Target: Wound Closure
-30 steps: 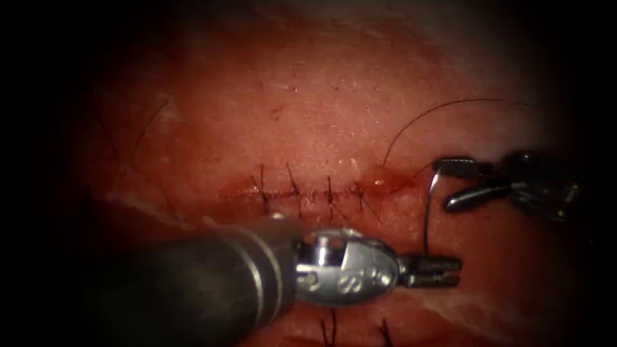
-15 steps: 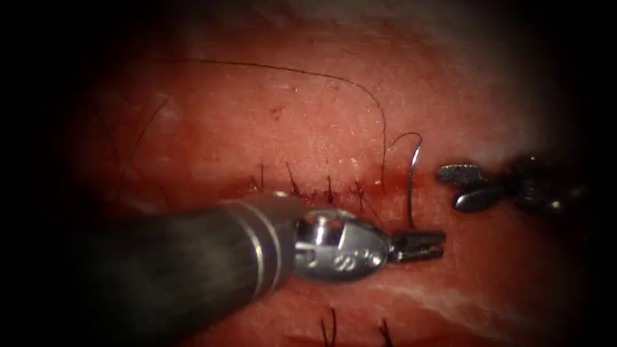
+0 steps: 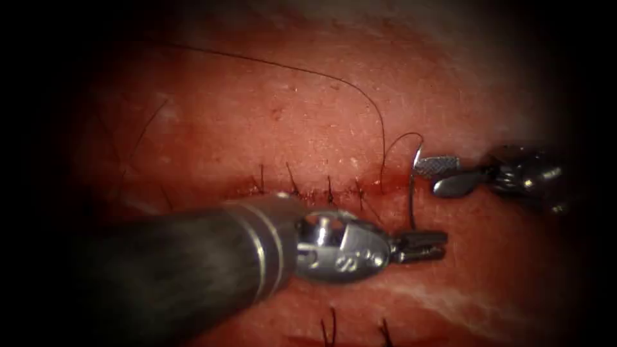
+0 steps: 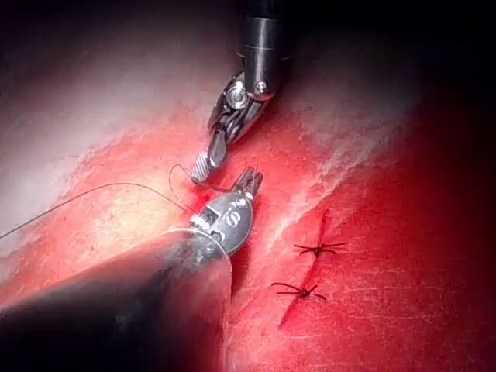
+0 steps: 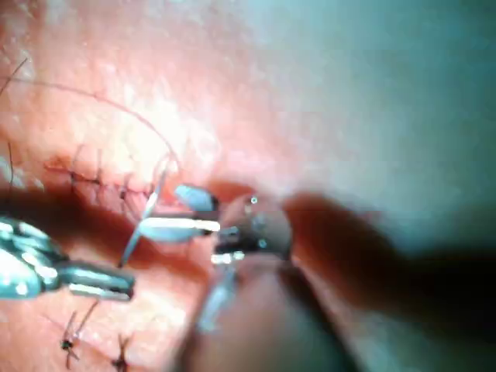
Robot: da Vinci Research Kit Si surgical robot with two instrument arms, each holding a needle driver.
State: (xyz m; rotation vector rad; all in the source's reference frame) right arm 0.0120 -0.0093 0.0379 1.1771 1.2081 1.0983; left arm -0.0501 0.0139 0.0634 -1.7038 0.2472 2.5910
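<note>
At the right end of the stitched cut [image 3: 308, 191], we see the left tool [image 3: 421, 247] clamped on the lower end of the needle [image 3: 412, 193], which stands clear of the tissue [image 3: 308, 122]. Beside its upper end, the right tool [image 3: 443, 175] waits with jaws parted and empty. Our left wrist view adds two separate stitches [image 4: 310, 270] on a second cut. From the needle's top, one thread [image 3: 360, 96] loops up and trails away leftward over the glistening red surface. We count four stitches on the main cut, two tools, one needle.
</note>
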